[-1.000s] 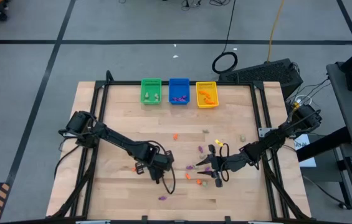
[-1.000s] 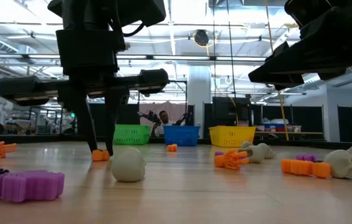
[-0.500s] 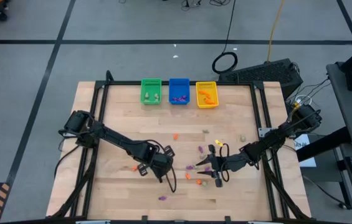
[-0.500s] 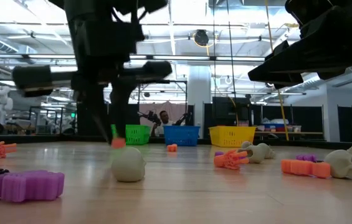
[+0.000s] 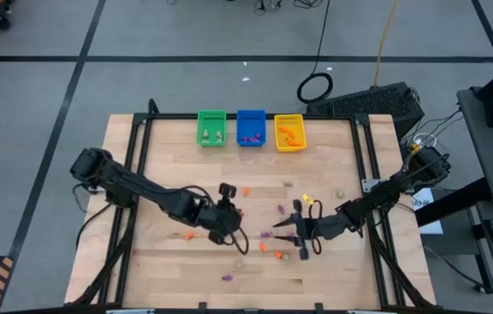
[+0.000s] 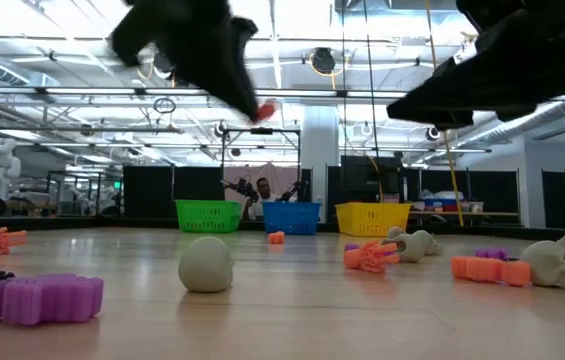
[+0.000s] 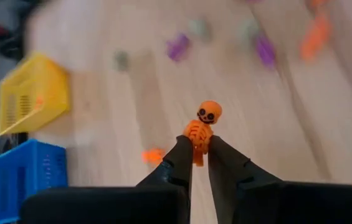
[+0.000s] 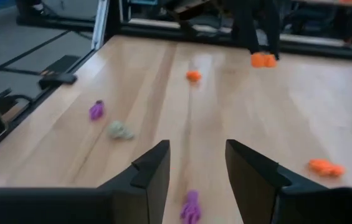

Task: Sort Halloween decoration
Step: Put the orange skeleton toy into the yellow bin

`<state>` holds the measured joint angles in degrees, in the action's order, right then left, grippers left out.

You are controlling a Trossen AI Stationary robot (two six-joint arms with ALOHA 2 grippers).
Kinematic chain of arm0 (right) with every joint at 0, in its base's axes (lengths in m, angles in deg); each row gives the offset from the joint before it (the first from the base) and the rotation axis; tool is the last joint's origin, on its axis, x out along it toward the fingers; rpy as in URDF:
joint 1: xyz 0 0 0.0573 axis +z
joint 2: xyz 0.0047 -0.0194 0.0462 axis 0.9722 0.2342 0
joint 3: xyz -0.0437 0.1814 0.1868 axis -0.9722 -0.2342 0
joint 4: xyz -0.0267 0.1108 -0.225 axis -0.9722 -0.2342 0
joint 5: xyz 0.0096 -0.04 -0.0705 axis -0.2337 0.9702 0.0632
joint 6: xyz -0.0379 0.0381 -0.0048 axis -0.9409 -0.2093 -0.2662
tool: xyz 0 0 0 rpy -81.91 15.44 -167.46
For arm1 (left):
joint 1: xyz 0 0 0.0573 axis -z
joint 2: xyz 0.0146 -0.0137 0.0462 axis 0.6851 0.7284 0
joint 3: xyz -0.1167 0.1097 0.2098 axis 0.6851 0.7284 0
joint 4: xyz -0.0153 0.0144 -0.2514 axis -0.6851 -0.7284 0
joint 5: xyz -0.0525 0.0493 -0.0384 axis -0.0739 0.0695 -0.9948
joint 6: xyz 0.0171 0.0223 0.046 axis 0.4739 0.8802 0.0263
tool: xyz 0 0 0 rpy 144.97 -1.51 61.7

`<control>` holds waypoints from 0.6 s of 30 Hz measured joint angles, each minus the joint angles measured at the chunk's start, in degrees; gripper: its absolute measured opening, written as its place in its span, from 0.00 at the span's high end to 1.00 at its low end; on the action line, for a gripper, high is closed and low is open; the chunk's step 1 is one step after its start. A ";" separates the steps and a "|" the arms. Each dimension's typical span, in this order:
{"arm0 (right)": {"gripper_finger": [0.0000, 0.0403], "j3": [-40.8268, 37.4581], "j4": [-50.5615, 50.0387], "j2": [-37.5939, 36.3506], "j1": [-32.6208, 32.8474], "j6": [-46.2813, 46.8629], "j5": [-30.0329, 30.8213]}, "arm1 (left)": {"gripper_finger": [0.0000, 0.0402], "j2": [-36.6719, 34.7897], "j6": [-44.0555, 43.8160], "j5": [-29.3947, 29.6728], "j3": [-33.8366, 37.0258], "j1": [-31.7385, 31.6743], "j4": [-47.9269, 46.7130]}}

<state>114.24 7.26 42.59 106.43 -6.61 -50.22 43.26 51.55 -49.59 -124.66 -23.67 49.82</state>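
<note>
The Halloween decoration lies scattered over the wooden table [image 5: 167, 148] as tiny orange, purple and pale trinkets. My left gripper [image 7: 199, 146] is left of the table's middle [image 5: 231, 209], well above the wood. It is shut on an orange skeleton figure [image 7: 202, 124], which in the low view shows as an orange bit [image 6: 265, 112]. My right gripper [image 8: 194, 165] hovers open, right of the middle [image 5: 294, 234]. A purple trinket [image 8: 190, 208] lies on the wood below the gap between its fingers. My left gripper pinches the orange skeleton's lower body [image 7: 198, 142] between its two fingertips. The round head [image 7: 209, 112] sticks out past the tips. The fingers slant down toward the table's far right. The figure hangs clear of the table.
A green bin [image 5: 211, 127], a blue bin [image 5: 250, 127] and a yellow bin [image 5: 289, 133] stand in a row at the far edge. A pale skull ball [image 6: 206, 265], a purple piece [image 6: 42, 298] and orange pieces [image 6: 370, 256] lie near the front. Bare wood lies between the grippers and the bins.
My left gripper has risen from the table with the orange skeleton, which now hangs clear of the wood. It has rolled at the wrist and shifted a little toward the far edge.
</note>
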 joint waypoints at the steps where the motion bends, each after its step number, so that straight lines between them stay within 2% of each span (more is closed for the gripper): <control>1: 0.64 0.00 0.63 0.00 0.00 -0.64 0.75 | 0.92 -0.48 -2.20 0.73 -0.02 0.00 1.55; 10: 0.64 0.00 3.54 0.00 0.00 -4.46 1.97 | 0.92 -1.36 -11.70 2.25 -0.02 -0.02 10.45; 18: 0.64 0.00 3.92 0.00 0.00 -4.91 11.23 | 0.92 -1.36 -15.29 2.08 0.00 0.03 11.44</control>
<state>114.24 11.18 42.59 106.43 -11.52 -38.98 41.90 36.26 -47.51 -124.66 -23.64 61.26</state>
